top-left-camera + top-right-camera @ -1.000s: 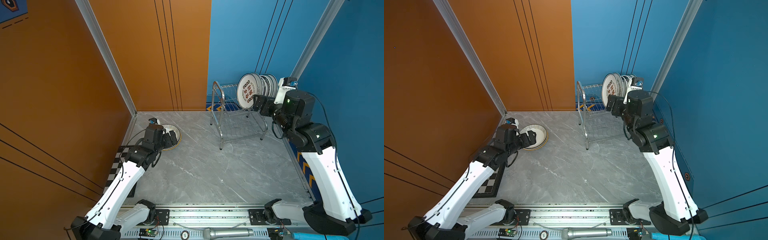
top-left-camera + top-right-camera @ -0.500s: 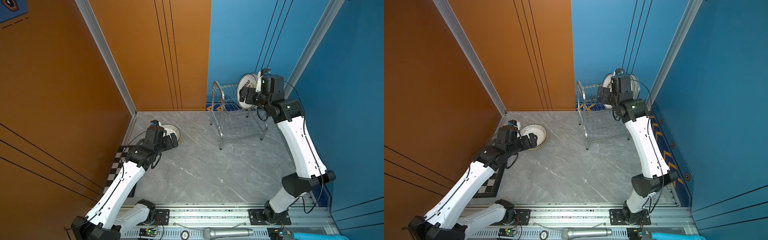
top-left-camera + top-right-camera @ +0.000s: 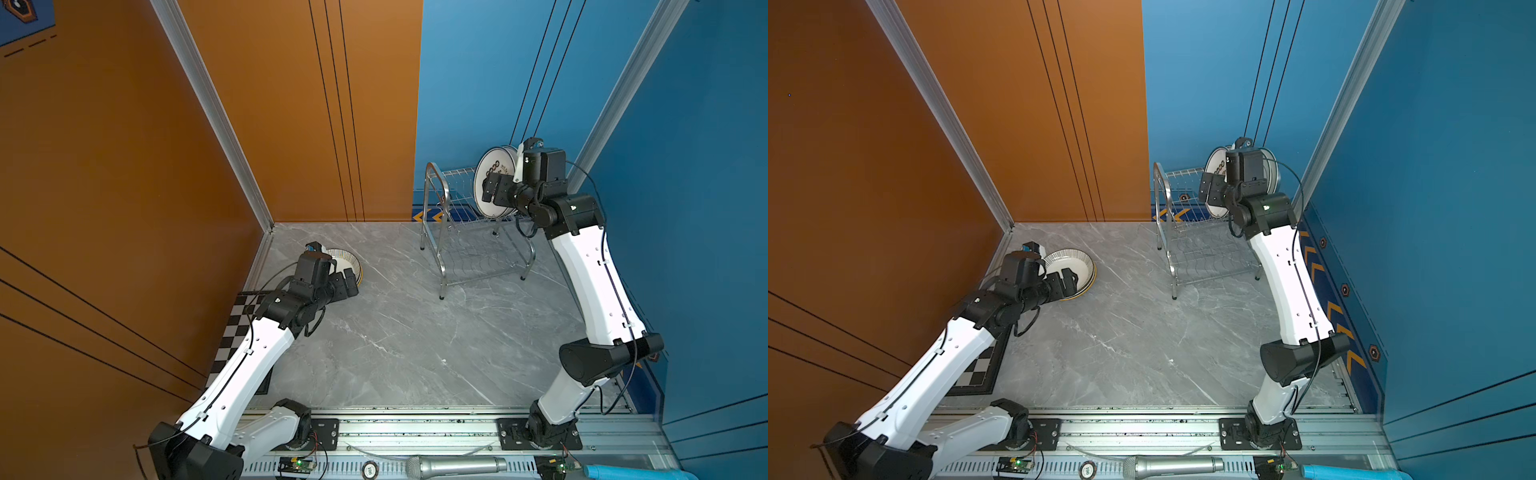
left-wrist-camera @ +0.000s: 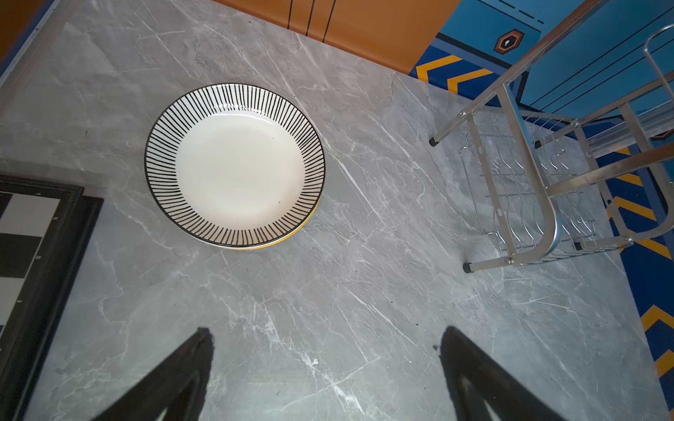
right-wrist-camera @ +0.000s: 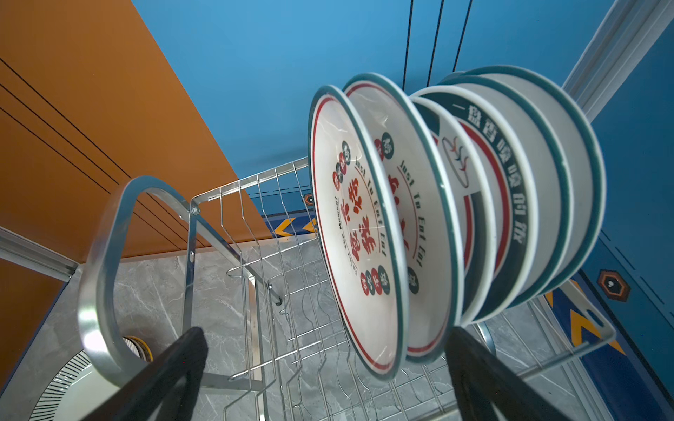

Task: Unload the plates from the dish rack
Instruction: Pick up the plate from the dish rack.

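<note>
The dish rack [image 3: 446, 208] [image 3: 1173, 257] [image 4: 529, 182] [image 5: 105, 291], shiny steel wire, stands at the back right by the blue wall. Several plates [image 3: 496, 166] [image 3: 1217, 164] [image 5: 357, 233] with dark rims and red-black characters stand on edge in its upper tier. My right gripper [image 3: 490, 191] [image 3: 1209, 189] [image 5: 326, 331] is open in front of them, and the front plates' lower rims show between its fingers. A stack of plates [image 3: 347, 257] [image 3: 1073, 264] [image 4: 235, 164], the top one stripe-rimmed, lies on the grey surface at left. My left gripper [image 3: 349, 283] [image 3: 1069, 282] [image 4: 325, 333] hangs open and empty beside it.
A black-and-white chequered board [image 3: 241, 324] [image 3: 980, 370] [image 4: 29, 237] lies under my left arm along the orange wall. The blue wall rises close behind and to the right of the rack. A microphone [image 3: 457, 465] rests on the front rail.
My right arm has swung back and folded its elbow down, and its wrist has turned; the open gripper stays at the front of the racked plates. My left arm has barely moved.
</note>
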